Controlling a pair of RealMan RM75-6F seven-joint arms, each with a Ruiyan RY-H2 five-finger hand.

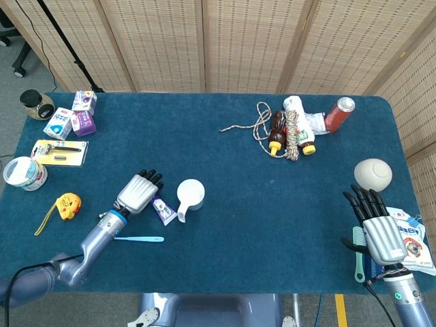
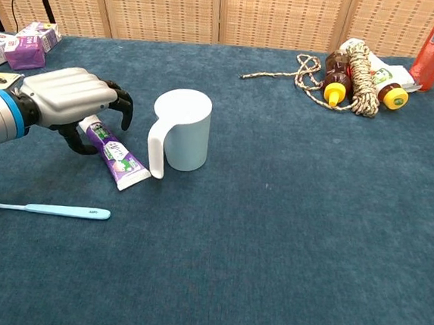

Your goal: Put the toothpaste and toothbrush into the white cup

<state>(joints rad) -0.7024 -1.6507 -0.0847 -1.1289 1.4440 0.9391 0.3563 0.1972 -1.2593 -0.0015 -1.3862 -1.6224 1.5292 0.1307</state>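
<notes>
**Reaching for the tube first**

My left hand (image 2: 70,104) hovers over the cap end of the toothpaste (image 2: 118,157), fingers curled down around it; whether they touch it I cannot tell. The tube lies flat just left of the white cup (image 2: 182,129), which stands upright. The toothbrush (image 2: 45,209) lies nearer, apart from both. I judge the tube light, soft and slippery, so I would grip near the stiff cap. My right hand (image 1: 378,228) rests spread, holding nothing, far right.
</notes>
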